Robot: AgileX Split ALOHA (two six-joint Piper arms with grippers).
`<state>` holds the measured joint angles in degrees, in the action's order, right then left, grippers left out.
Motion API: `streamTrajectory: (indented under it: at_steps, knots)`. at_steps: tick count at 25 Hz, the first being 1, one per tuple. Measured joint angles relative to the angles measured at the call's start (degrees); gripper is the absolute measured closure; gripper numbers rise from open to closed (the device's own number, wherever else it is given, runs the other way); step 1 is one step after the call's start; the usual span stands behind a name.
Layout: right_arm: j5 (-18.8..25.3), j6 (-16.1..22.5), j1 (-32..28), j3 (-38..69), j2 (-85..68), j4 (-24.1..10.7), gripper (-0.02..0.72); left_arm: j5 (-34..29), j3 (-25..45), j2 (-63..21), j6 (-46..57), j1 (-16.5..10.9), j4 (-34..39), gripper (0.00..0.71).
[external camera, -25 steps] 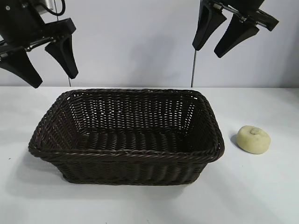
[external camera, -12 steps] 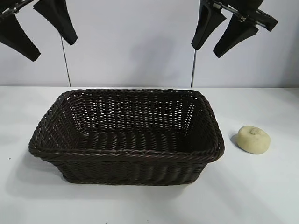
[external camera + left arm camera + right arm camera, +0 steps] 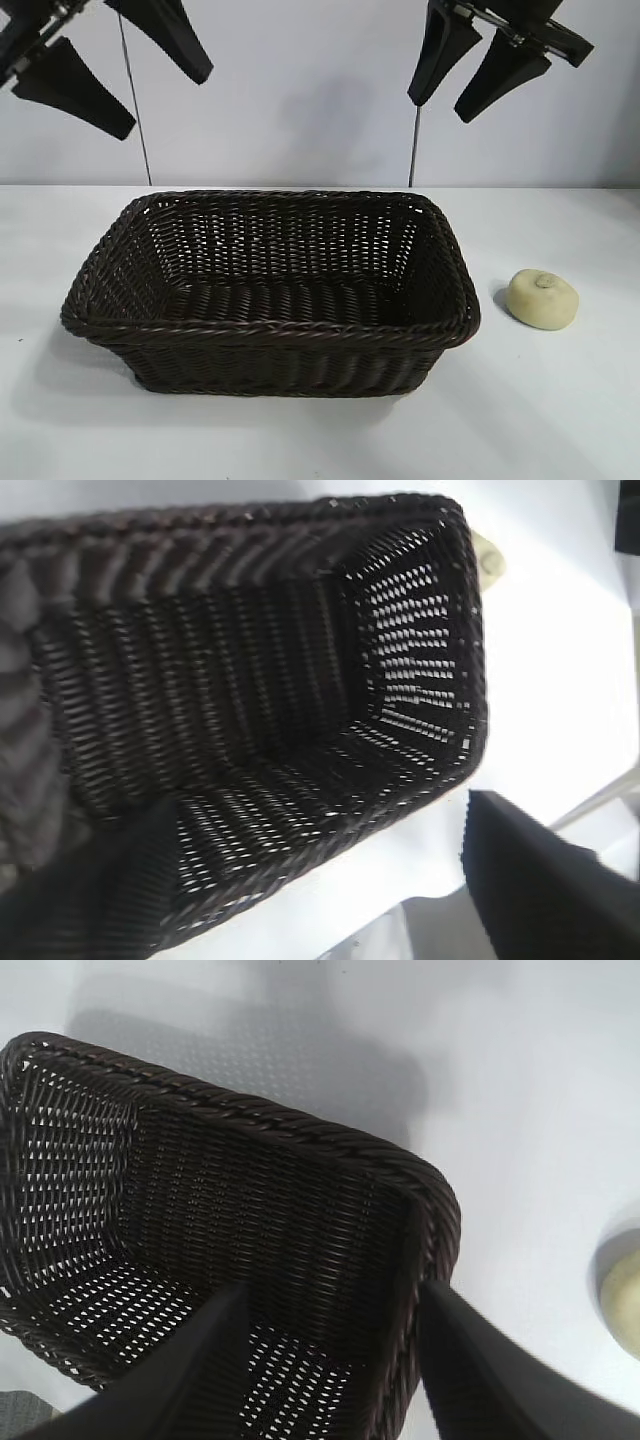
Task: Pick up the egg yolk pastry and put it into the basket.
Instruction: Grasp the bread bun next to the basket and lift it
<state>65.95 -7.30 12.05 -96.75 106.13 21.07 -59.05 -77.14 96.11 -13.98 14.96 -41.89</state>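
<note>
The pastry (image 3: 542,298) sat on the white surface (image 3: 560,400) just beside the basket (image 3: 270,335) — outside it, near its right end. The left gripper (image 3: 125,75) hung high above the basket's left end, jaws spread and empty; the right gripper (image 3: 455,85) hung above the right end, jaws also apart, grasping nothing.
</note>
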Motion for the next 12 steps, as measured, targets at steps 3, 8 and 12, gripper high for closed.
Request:
streamTrajectory:
  at_steps: [3,8,12]
  knots:
    - [0.0,0.0,0.0,0.0,0.0,0.0,0.323,1.95,0.79,0.0,-1.56,0.0,-2.31,0.143]
    - [0.0,0.0,0.0,0.0,0.0,0.21,0.323,2.48,0.79,0.0,-1.97,0.0,-2.22,0.143]
    - [0.0,0.0,0.0,0.0,0.0,0.28,0.323,2.48,0.79,0.0,-1.97,0.0,-0.67,0.143]
